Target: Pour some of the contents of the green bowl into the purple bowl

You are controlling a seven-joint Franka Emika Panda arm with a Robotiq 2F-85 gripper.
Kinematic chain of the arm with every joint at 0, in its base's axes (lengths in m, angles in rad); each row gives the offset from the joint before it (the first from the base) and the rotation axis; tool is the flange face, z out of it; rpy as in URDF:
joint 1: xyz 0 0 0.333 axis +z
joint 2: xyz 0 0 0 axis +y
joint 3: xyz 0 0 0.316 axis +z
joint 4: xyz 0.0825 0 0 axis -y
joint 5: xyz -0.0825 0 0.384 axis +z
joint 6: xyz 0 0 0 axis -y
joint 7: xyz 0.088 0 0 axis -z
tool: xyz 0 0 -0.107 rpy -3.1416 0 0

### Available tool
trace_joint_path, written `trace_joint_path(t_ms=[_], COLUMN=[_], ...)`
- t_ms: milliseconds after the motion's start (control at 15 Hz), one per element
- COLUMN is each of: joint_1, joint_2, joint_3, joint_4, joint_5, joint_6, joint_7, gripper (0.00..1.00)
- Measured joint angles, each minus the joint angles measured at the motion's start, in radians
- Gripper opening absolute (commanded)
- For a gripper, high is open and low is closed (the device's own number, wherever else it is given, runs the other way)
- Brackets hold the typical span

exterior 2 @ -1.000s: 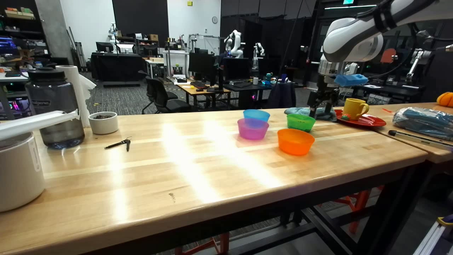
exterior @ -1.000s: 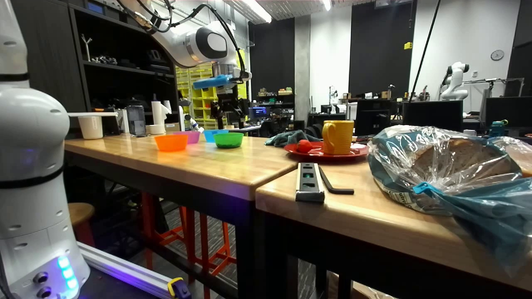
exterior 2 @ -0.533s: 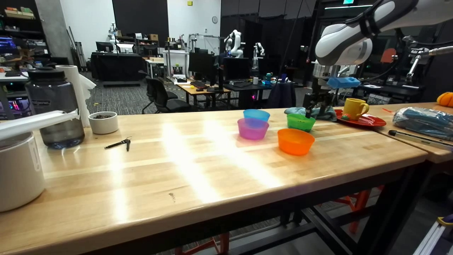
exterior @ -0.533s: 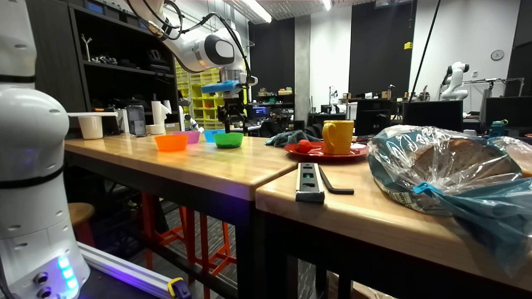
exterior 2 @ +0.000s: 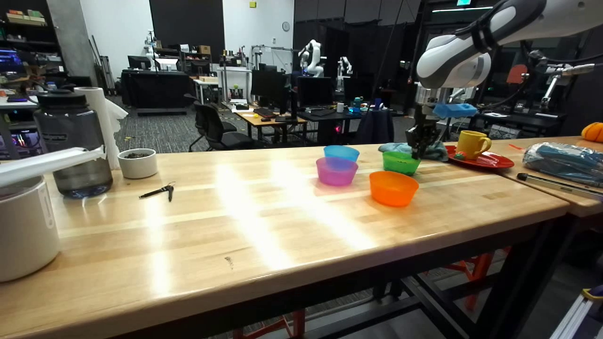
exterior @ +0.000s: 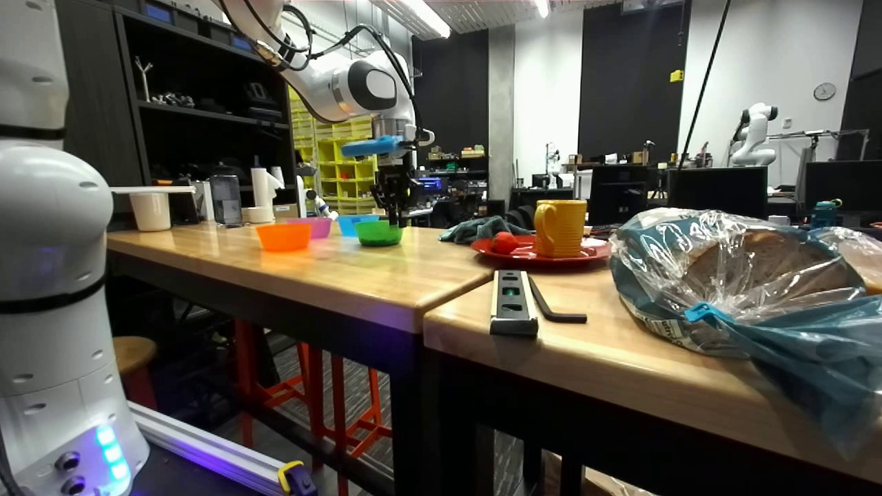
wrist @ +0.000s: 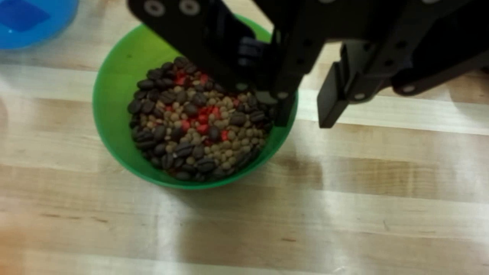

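Wrist view: the gripper [wrist: 304, 116] is positioned at the rim of the green bowl [wrist: 114, 118]. Its fingers [wrist: 331, 100] are closing and nearly shut; one overlaps the inner side of the rim, the other stands outside it. Contact between finger and rim cannot be determined. The green bowl is upright and holds a mix [wrist: 202, 128] of dark beans, small tan grains and red pieces.

Layout in an exterior view, from the near edge of the worktop [exterior 2: 198, 259] to its far edge: the orange bowl [exterior 2: 393, 189] is first, then the purple bowl [exterior 2: 337, 174], then the green bowl, then the blue bowl [exterior 2: 341, 151], which stands partly behind the purple bowl, close to the far edge. The green bowl is nearer the right corner than the purple bowl; the two stand apart. Near the far edge, a teal cloth [exterior 2: 437, 152] lies beside the red plate [exterior 2: 494, 162], which carries the yellow mug [exterior 2: 471, 143]. Beyond the far edge stand an office chair [exterior 2: 209, 123] and black monitors [exterior 2: 313, 92].
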Motion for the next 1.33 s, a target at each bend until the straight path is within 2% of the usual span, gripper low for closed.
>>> trace_joint_path(t_ms=[67, 133, 333, 1333], joint_1=[0.000, 0.000, 0.002, 0.002], joint_2=[0.003, 0.006, 0.010, -0.006], joint_3=[0.002, 0.004, 0.008, 0.018], joint_4=[0.000, 0.000, 0.001, 0.046], joint_5=[0.003, 0.005, 0.009, 0.042], joint_6=[-0.008, -0.017, -0.039, -0.163], joint_7=[0.000, 0.000, -0.001, -0.001], gripper=[0.35, 0.11, 0.00, 0.01])
